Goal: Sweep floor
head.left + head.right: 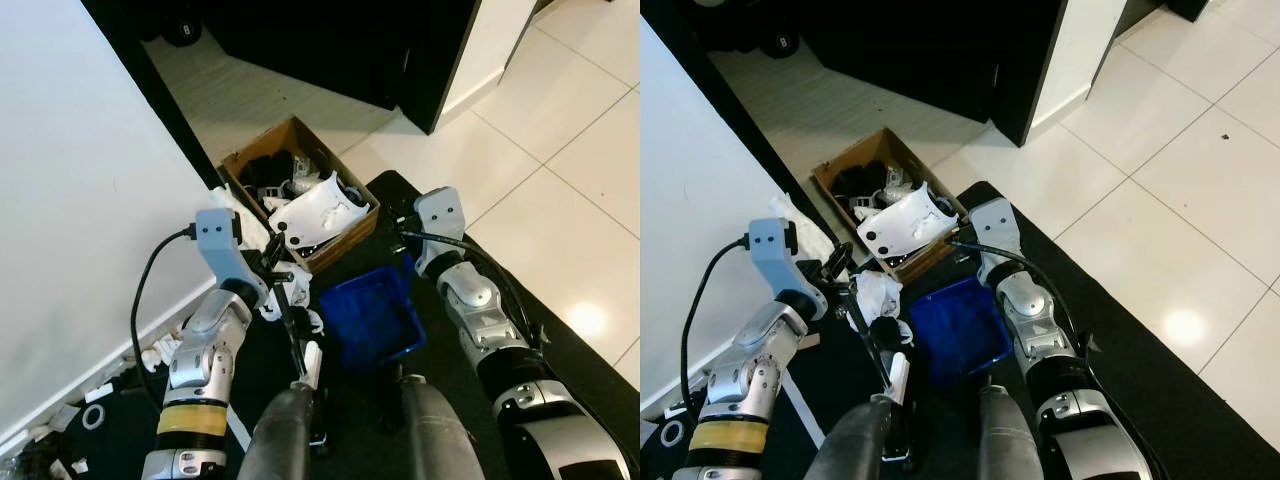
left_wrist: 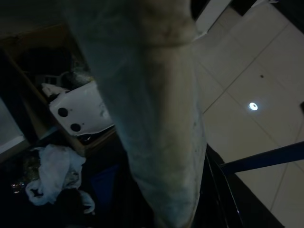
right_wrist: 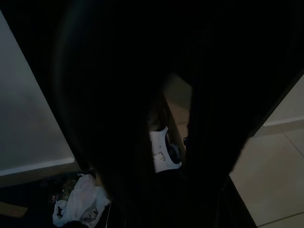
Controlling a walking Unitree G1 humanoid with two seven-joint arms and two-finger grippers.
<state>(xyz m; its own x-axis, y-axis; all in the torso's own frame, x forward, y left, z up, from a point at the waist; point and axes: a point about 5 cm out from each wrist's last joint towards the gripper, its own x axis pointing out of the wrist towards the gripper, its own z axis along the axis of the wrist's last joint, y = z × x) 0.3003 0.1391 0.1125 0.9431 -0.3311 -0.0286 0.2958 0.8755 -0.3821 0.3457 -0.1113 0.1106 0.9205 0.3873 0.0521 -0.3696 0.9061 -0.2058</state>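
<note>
Pincers first: my left pincer (image 1: pixel 278 262) was held high near the cardboard box (image 1: pixel 300 190), clamped on a thin black broom handle (image 1: pixel 292 330) running down between my legs. My right pincer (image 1: pixel 405 240) hung at the back edge of the blue dustpan (image 1: pixel 372 318); I could not tell whether its fingers were apart or together. A crumpled white plastic bag lay on the black mat (image 1: pixel 1160 370) just beside the dustpan. Beyond that, pale floor tiles (image 1: pixel 560 150) and a white wall (image 1: pixel 70 200) on my left.
</note>
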